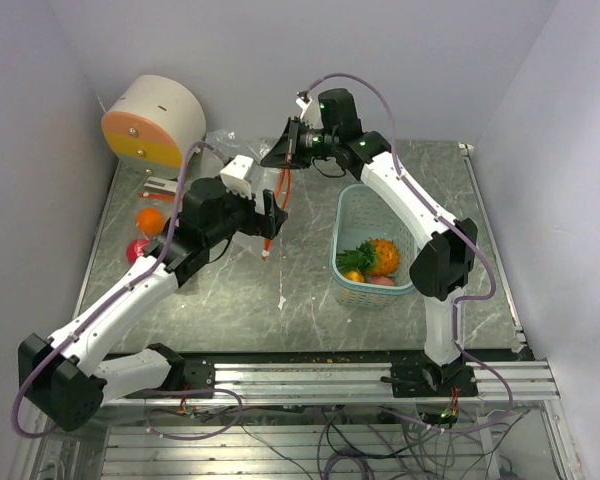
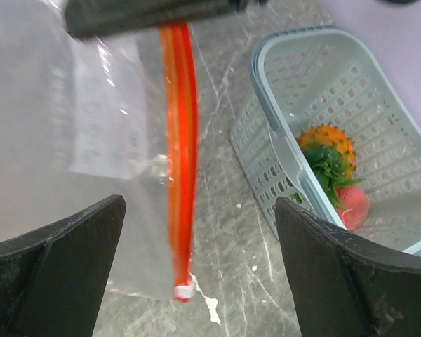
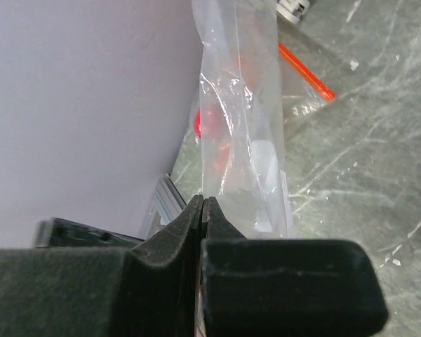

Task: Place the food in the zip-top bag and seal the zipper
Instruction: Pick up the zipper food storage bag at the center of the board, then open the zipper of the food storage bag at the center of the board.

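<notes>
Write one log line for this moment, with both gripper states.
right gripper: shut on bag | left gripper: open near zipper | food: some in basket

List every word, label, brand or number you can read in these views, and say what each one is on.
No text can be read in any view.
On the zip-top bag: a faint pale patch, possibly print, too blurred to read.
On the basket: no markings seen.

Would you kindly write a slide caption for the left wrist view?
Open left tool facing the clear bag, orange zipper hanging down, beside a basket of toy fruit.
</notes>
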You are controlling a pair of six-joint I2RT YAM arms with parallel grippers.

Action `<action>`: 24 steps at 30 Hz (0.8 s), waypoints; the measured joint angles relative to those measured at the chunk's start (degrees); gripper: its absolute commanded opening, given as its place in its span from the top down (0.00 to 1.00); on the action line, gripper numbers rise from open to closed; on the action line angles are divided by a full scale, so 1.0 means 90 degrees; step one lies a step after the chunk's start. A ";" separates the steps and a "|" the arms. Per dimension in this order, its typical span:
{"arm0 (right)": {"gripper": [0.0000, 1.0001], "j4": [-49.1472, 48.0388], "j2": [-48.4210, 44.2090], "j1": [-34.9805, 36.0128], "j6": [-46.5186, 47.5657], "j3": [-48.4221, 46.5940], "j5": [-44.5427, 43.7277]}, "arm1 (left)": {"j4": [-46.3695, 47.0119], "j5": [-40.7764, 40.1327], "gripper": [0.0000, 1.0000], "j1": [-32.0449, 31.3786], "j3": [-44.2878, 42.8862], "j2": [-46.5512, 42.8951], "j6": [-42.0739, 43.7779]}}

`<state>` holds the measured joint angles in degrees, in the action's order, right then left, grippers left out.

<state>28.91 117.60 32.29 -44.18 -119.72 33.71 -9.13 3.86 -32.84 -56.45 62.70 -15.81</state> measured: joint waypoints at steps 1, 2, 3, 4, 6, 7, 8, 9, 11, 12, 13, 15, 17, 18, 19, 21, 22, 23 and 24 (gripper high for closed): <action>1.00 -0.0022 0.0000 0.0000 -0.0017 -0.0068 0.0002 | -0.0005 -0.0007 0.05 -0.0056 -0.0002 0.0087 0.0002; 1.00 -0.0049 0.0000 0.0000 -0.0032 -0.0114 0.0002 | -0.0015 -0.0024 0.06 -0.0124 -0.0002 0.0189 0.0015; 1.00 -0.0058 0.0000 0.0000 -0.0049 -0.0143 0.0005 | -0.0027 -0.0068 0.08 -0.0170 -0.0002 0.0274 0.0019; 1.00 -0.0073 0.0000 0.0000 -0.0066 -0.0153 0.0005 | -0.0032 -0.0102 0.10 -0.0197 -0.0002 0.0335 0.0019; 1.00 -0.0083 0.0000 0.0000 -0.0090 -0.0153 0.0005 | -0.0039 -0.0284 0.14 -0.0245 -0.0002 0.0432 0.0017; 1.00 -0.0078 0.0000 0.0000 -0.0095 -0.0153 0.0005 | -0.0041 -0.0398 0.15 -0.0253 -0.0002 0.0452 0.0019; 1.00 -0.0078 0.0000 0.0000 -0.0097 -0.0153 0.0005 | -0.0049 -0.0539 0.15 -0.0257 -0.0002 0.0461 0.0019; 1.00 -0.0080 0.0000 0.0000 -0.0097 -0.0153 0.0007 | -0.0053 -0.0661 0.16 -0.0257 -0.0002 0.0461 0.0019; 1.00 -0.0078 0.0000 0.0002 -0.0095 -0.0153 0.0019 | -0.0056 -0.0991 0.16 -0.0262 -0.0002 0.0452 0.0032; 1.00 -0.0075 0.0000 0.0002 -0.0095 -0.0148 0.0022 | -0.0056 -0.1137 0.16 -0.0262 -0.0002 0.0444 0.0046; 1.00 -0.0073 0.0000 0.0000 -0.0095 -0.0143 0.0022 | -0.0053 -0.1280 0.16 -0.0265 -0.0002 0.0437 0.0068; 1.00 -0.0090 -0.0005 0.0000 -0.0097 -0.0097 0.0024 | -0.0051 -0.1506 0.16 -0.0274 -0.0002 0.0420 0.0117; 1.00 -0.0078 -0.0017 0.0002 -0.0097 -0.0044 0.0032 | -0.0049 -0.1702 0.16 -0.0287 -0.0002 0.0427 0.0168; 1.00 -0.0080 -0.0022 0.0002 -0.0097 -0.0024 0.0034 | -0.0051 -0.1783 0.16 -0.0289 -0.0005 0.0447 0.0187; 1.00 -0.0075 -0.0029 0.0002 -0.0097 -0.0012 0.0041 | -0.0049 -0.1846 0.16 -0.0291 -0.0007 0.0471 0.0192; 1.00 -0.0073 -0.0053 0.0005 -0.0097 -0.0012 0.0044 | -0.0036 -0.1923 0.16 -0.0294 -0.0007 0.0539 0.0206; 1.00 -0.0075 -0.0068 0.0012 -0.0097 -0.0012 0.0046 | -0.0024 -0.1948 0.16 -0.0294 -0.0007 0.0576 0.0209; 1.00 -0.0075 -0.0085 0.0022 -0.0097 -0.0012 0.0046 | -0.0002 -0.1970 0.16 -0.0296 -0.0007 0.0614 0.0209; 1.00 -0.0078 -0.0104 0.0029 -0.0097 -0.0010 0.0044 | 0.0019 -0.1979 0.16 -0.0296 -0.0007 0.0656 0.0206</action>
<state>28.21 116.66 32.56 -45.06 -119.81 34.11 -8.95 -13.96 -35.51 -56.51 68.60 -13.96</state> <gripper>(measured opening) 0.004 0.839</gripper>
